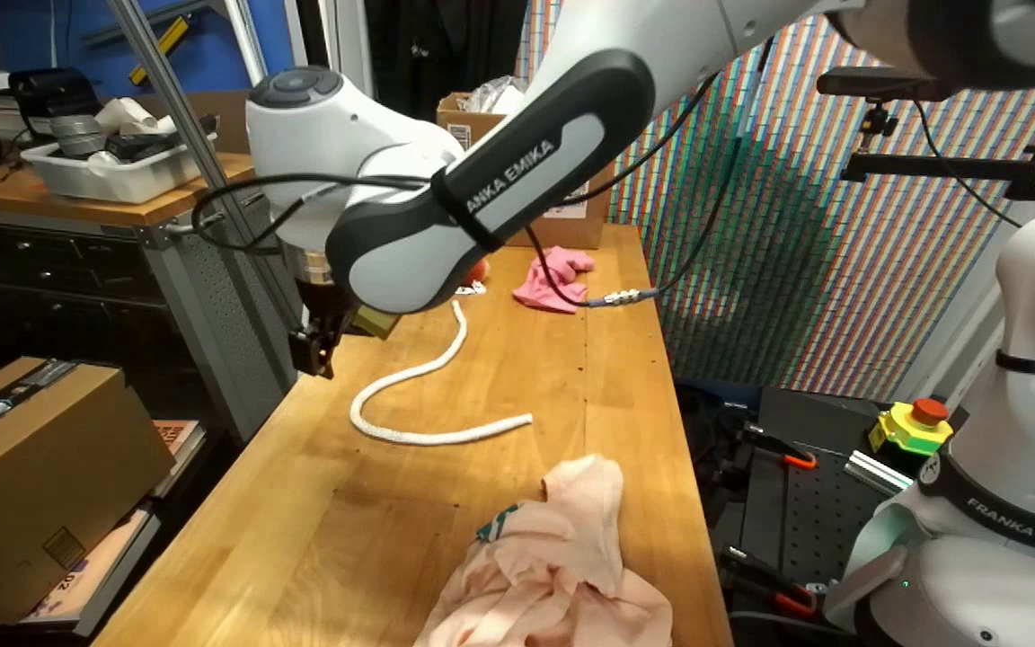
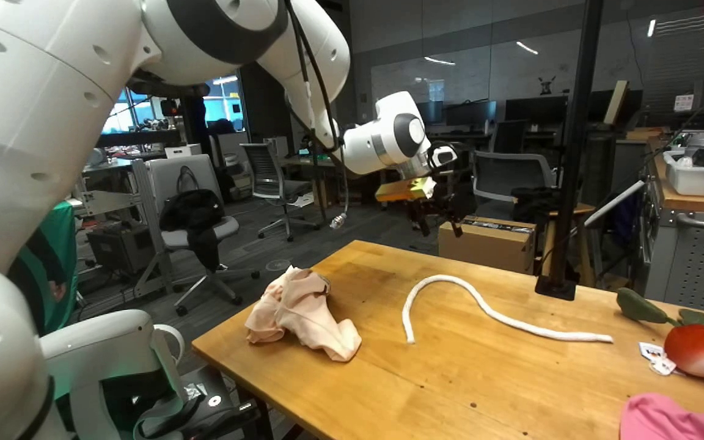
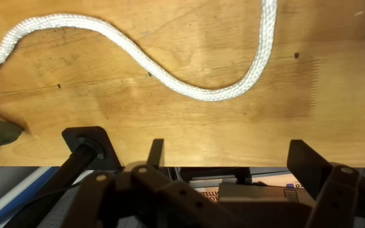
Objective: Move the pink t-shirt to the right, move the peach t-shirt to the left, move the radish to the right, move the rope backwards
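The white rope (image 1: 428, 439) lies in an S-curve on the wooden table (image 1: 374, 548); it also shows in an exterior view (image 2: 498, 316) and the wrist view (image 3: 169, 80). The peach t-shirt (image 1: 562, 548) lies crumpled near one table end, also in an exterior view (image 2: 303, 315). The pink t-shirt (image 1: 562, 268) lies toward the opposite end, partly cut off in an exterior view (image 2: 676, 421). The red radish (image 2: 703, 350) has green leaves; the arm mostly hides it in an exterior view (image 1: 479, 271). My gripper (image 3: 227, 142) is open and empty, raised by the table's long edge, apart from the rope.
A black pole (image 2: 555, 287) is fixed at the table edge between rope and radish; its base shows in the wrist view (image 3: 93, 145). A cardboard box (image 1: 571, 229) stands at the table's far end. Another box (image 1: 50, 485) sits below the edge. A cable hangs from the arm.
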